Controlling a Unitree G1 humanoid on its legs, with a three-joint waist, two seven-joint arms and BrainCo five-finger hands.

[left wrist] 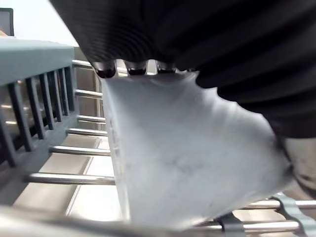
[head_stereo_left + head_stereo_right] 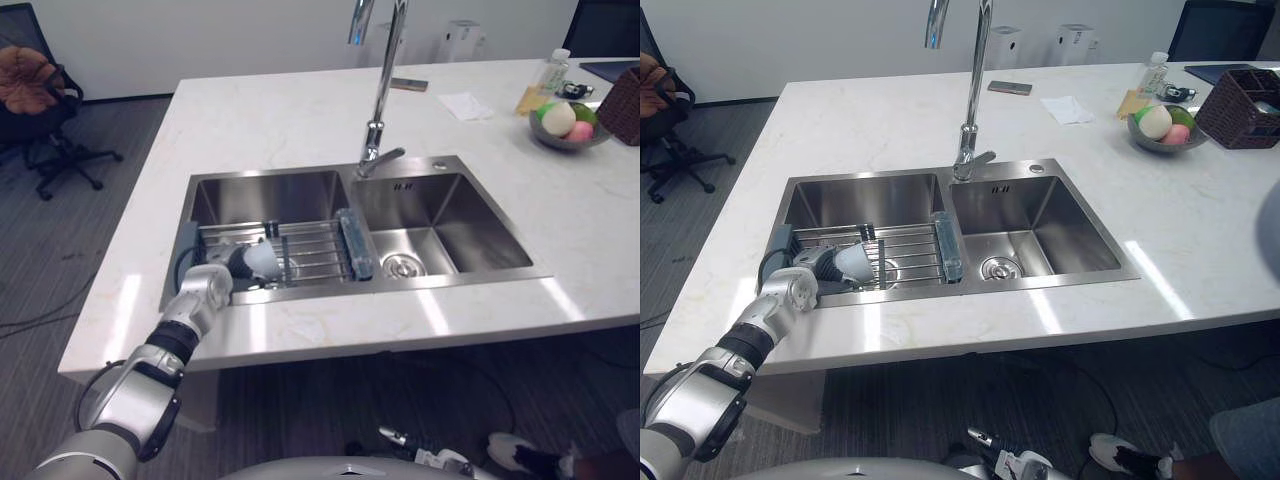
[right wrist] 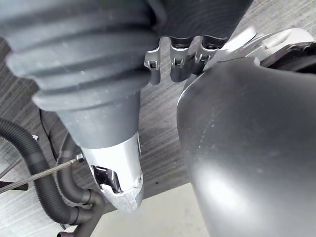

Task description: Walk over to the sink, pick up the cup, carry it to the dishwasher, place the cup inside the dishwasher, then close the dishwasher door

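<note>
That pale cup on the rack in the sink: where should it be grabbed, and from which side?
Around its side wall, from its left side: the cup lies tipped on the wire rack, so its round body is exposed. The left hand wraps it that way.

The counter (image 2: pixel 300 120) is white marble with faint beige veins. The sink (image 2: pixel 480 235), tap (image 2: pixel 385 80) and rack (image 2: pixel 315 250) wires are bare steel-grey, with dull blue-grey end pieces on the rack, and the cup (image 2: pixel 262 260) is pale milky grey against the silver left hand (image 2: pixel 205 288) with its dark ribbed cover. Far right, a grey bowl (image 2: pixel 565 143) carries white, pink and green fruit (image 2: pixel 559 118) beside a dark brown woven basket (image 2: pixel 1238 112); the floor (image 2: pixel 60 280) is grey carpet with fine stripes, and the chair (image 2: pixel 22 28) far left is black.
</note>
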